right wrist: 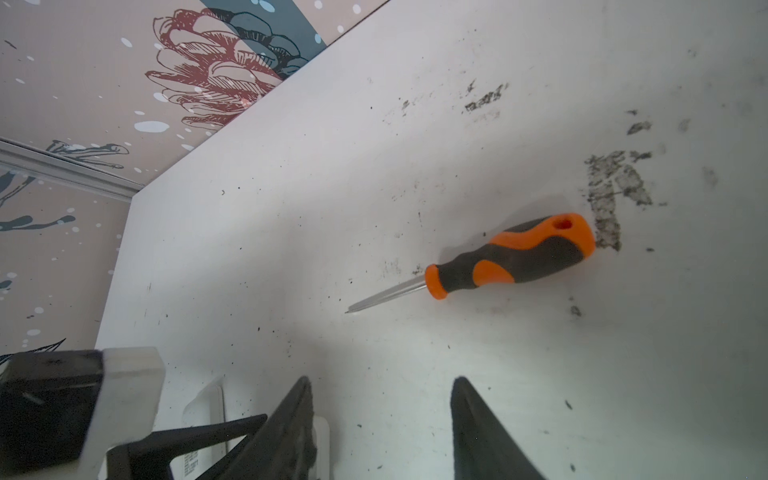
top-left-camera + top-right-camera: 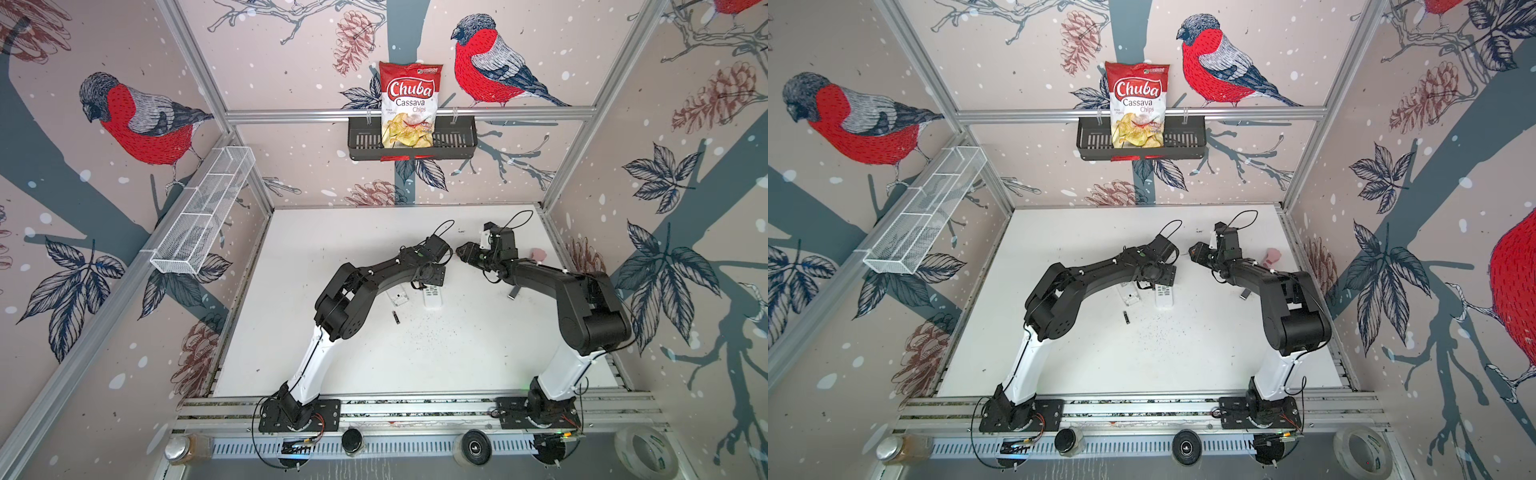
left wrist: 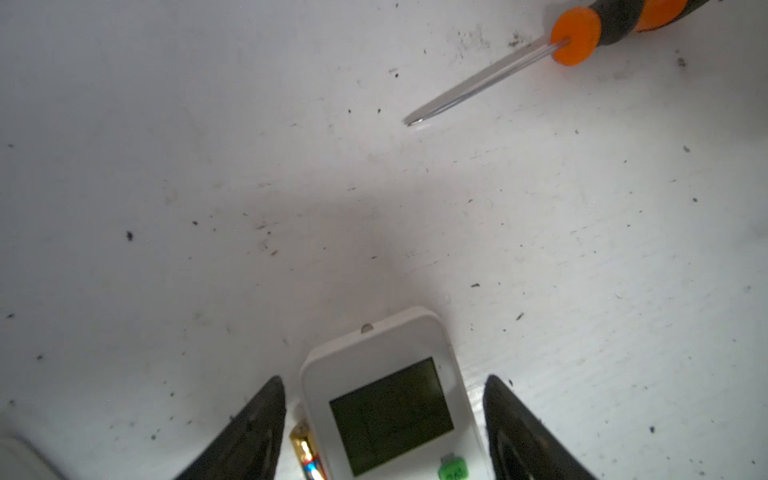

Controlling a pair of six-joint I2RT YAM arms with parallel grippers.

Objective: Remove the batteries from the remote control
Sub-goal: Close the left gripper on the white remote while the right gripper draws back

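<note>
Straddling the screen end of the remote control [image 3: 390, 374], the left gripper [image 3: 384, 379] has its fingers [image 3: 257, 424] spread apart, one on each side of the white body with a gap on both sides, so nothing is clamped. The remote lies face up on the table [image 2: 332, 249]. One of the batteries [image 3: 305, 453] lies just beside its edge, between the remote and one finger. The right gripper [image 1: 382, 380] hangs nearby with its jaws parted and empty, and the screwdriver [image 1: 511, 257] lies apart from it on the table.

Farther out, both top views show another cell [image 2: 395, 319] [image 2: 1126, 318] loose on the table, near a flat white piece [image 2: 398, 298] that may be the battery cover.

Two cells seem to be out already — most of the job, I judge. With the remote's back turned down, I cannot tell whether any cell is left inside.
</note>
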